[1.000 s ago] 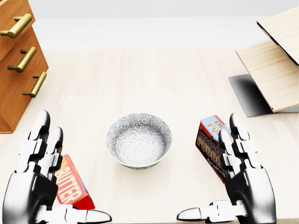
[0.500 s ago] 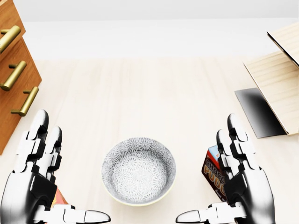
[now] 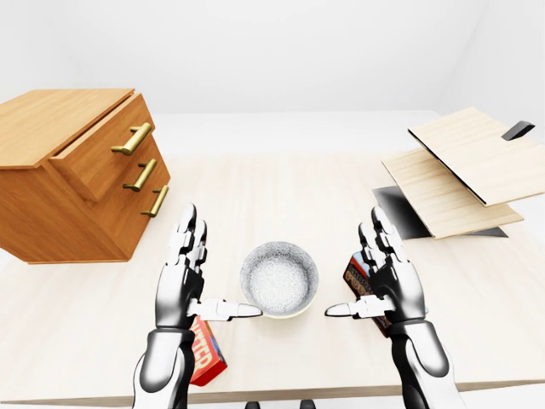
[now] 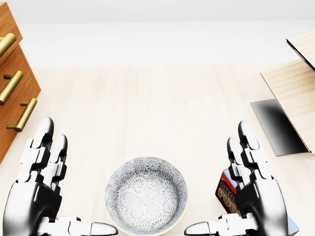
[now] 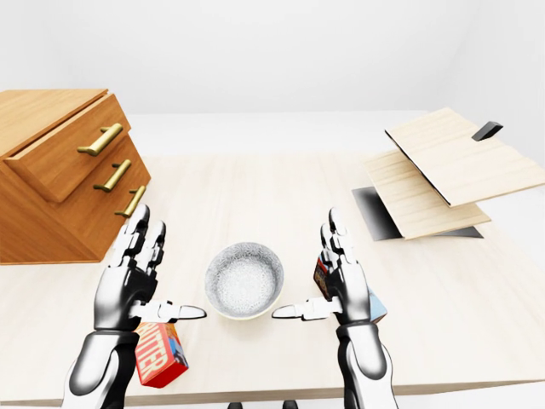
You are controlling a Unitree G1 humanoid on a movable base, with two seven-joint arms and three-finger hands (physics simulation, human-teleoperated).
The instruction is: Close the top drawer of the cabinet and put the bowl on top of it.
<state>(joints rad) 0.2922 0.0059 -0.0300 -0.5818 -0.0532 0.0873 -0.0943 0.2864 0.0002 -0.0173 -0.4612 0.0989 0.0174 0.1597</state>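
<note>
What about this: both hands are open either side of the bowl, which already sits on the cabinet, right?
No. The left hand and right hand are open either side of the bowl, but it sits on the table, not on the cabinet, as the left-eye view shows.

Pale table (image 3: 281,183) in left-eye view, cabinet (image 3: 77,179) left, bowl (image 3: 279,279) centre, red box (image 5: 162,356), brown box (image 3: 352,274), boards (image 3: 451,170) right

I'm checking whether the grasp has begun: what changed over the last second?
The whole head view shifted: the bowl slid toward the bottom edge and looks larger, the cabinet drifted left, the wooden boards right. That is the camera moving, not the things. Nothing was grasped: the left hand and right hand stay open either side of the bowl.
</note>
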